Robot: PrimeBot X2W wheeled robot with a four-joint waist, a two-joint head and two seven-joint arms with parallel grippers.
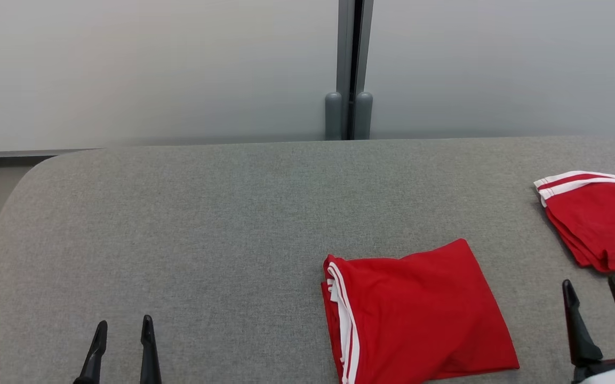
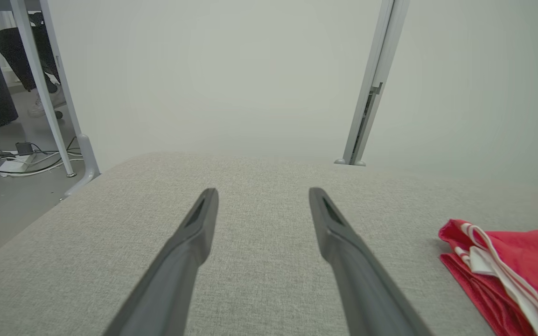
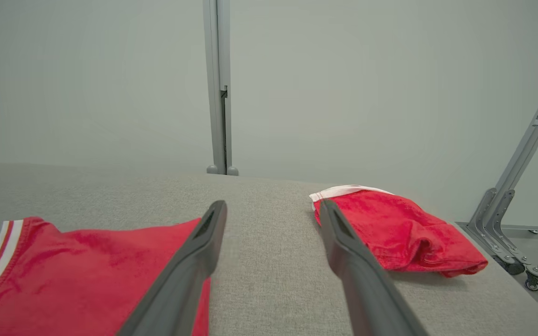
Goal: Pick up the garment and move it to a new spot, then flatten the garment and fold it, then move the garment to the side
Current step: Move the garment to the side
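Standing at the near edge of the grey fabric surface (image 1: 206, 213), looking across it.

- Left claw (image 1: 125, 321): at the near left, fingers spread wide apart and pointing to the far side. Nothing between them, only bare fabric beneath. It holds nothing and is well apart from any cloth.
- Right claw (image 1: 590, 281): at the near right, fingers likewise spread wide with nothing gripped between them.
- Folded red garment (image 1: 419, 309): lies flat at near centre-right, between the two claws and closer to the right one. Its white-striped edge faces left, with layers of cloth stacked at that edge. From the left wrist view (image 2: 520, 261) it sits off to the right of the left claw's fingers, untouched.
- Right wrist view: the right claw's left finger crosses in front of that garment's right edge. From above the claw stands just right of the cloth, not touching it.
- Second red garment (image 1: 595, 221): a smaller bundle with white bands at its far end, at the far right edge of the surface. The right claw's right fingertip is just near of its near edge; it does not touch the cloth.
- Grey partition post (image 1: 349, 69) stands behind the far edge, with pale panels on either side.
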